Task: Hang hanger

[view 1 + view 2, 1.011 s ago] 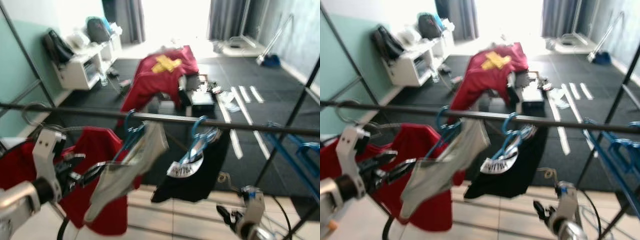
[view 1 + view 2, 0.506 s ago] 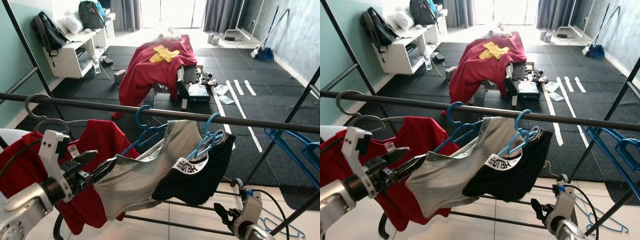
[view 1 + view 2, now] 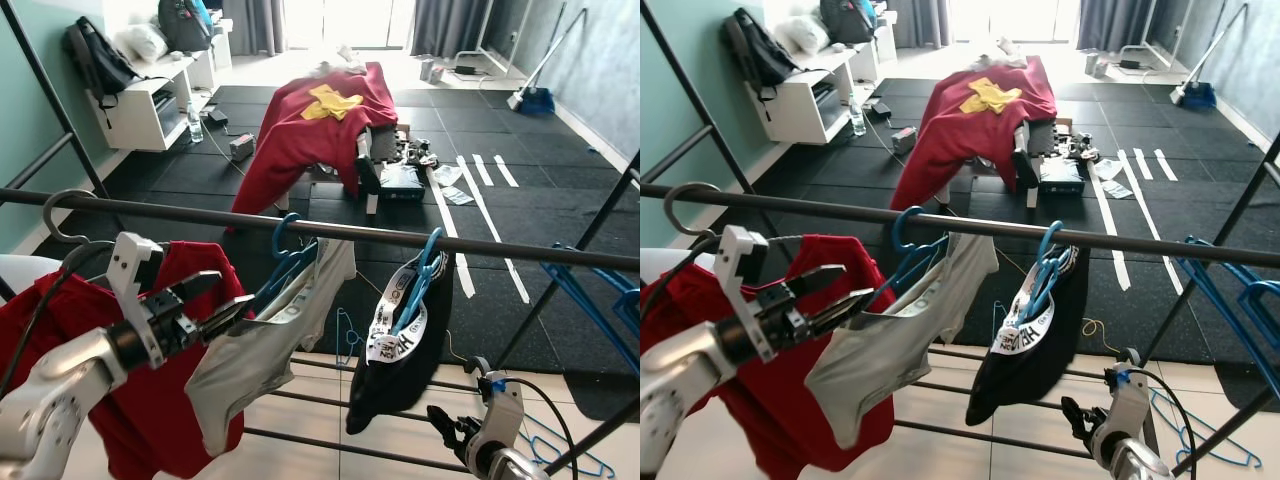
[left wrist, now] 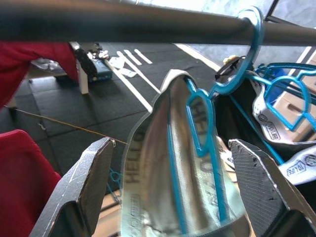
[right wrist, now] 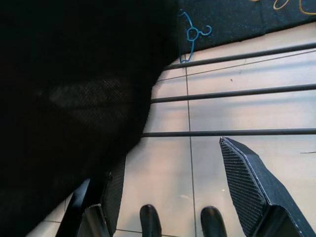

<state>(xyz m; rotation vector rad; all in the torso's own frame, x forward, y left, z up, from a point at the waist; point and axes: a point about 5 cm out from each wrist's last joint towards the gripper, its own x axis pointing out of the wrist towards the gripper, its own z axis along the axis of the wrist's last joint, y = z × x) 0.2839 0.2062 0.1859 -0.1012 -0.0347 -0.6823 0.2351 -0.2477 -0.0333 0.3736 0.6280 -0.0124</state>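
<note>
**Hanger hooked on rail, left end effector spread beside it**

Blue hanger [image 3: 288,262] carries a grey garment [image 3: 262,345], its hook over the dark rail [image 3: 480,246]; the cloth hides most of its frame. Just beside it a second blue hanger [image 3: 418,280] holds a black garment [image 3: 395,360]; a red shirt [image 3: 150,400] hangs on the other side, cut off at the edge. The left end effector [image 3: 222,298] is raised below the rail, its 2 fingers [image 4: 81,190] wide apart either side of the grey garment, gripping nothing. The right end effector [image 5: 170,197] hangs low over the tiled floor [image 5: 207,111], fingers spread, partly behind black cloth.
</note>
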